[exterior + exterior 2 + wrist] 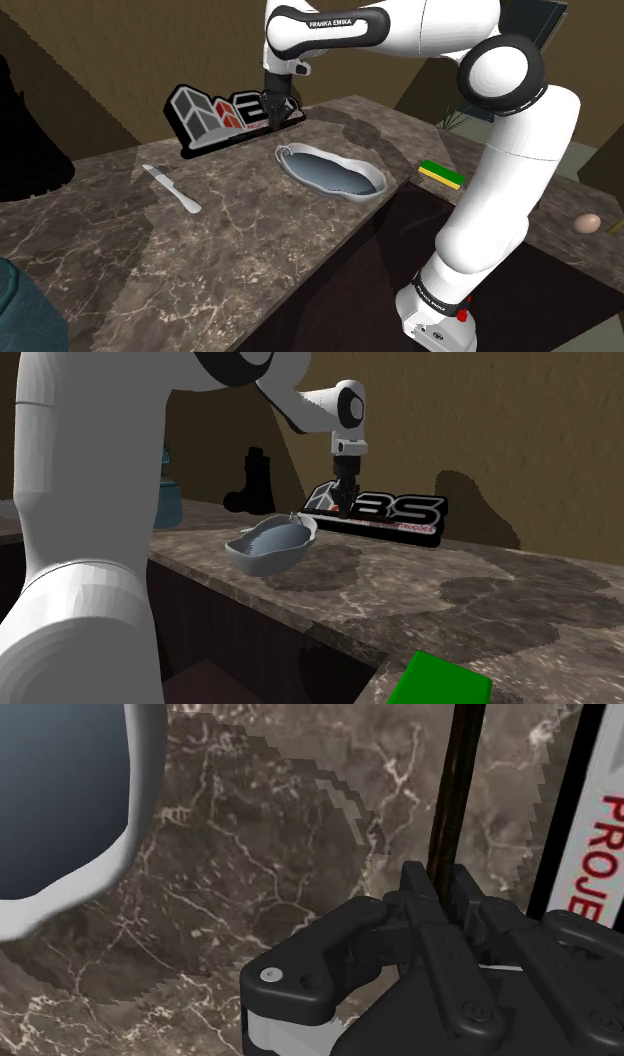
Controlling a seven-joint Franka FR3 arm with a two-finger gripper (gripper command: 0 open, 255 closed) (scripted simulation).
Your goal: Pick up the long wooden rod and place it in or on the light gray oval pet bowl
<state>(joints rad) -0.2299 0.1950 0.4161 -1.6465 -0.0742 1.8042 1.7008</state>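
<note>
One pincer (272, 115) clasping dark rod (455, 794), beside logo sign (205, 112), bowl (265, 562) near

Brown walls (520, 422), dark marble counter (250, 230)

Your scene is dim; the white robot arm (510, 150) throws soft shadows on the brown marbled countertop (250, 240), jagged-edged in the wrist view.

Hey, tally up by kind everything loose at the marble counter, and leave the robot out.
bowl: 1
rod: 1
sign: 1
knife: 1
sponge: 1
egg: 1
Total: 6
Left out: the black shape and the teal thing at the far end, since it is unclear whether they stand on the counter.
</note>
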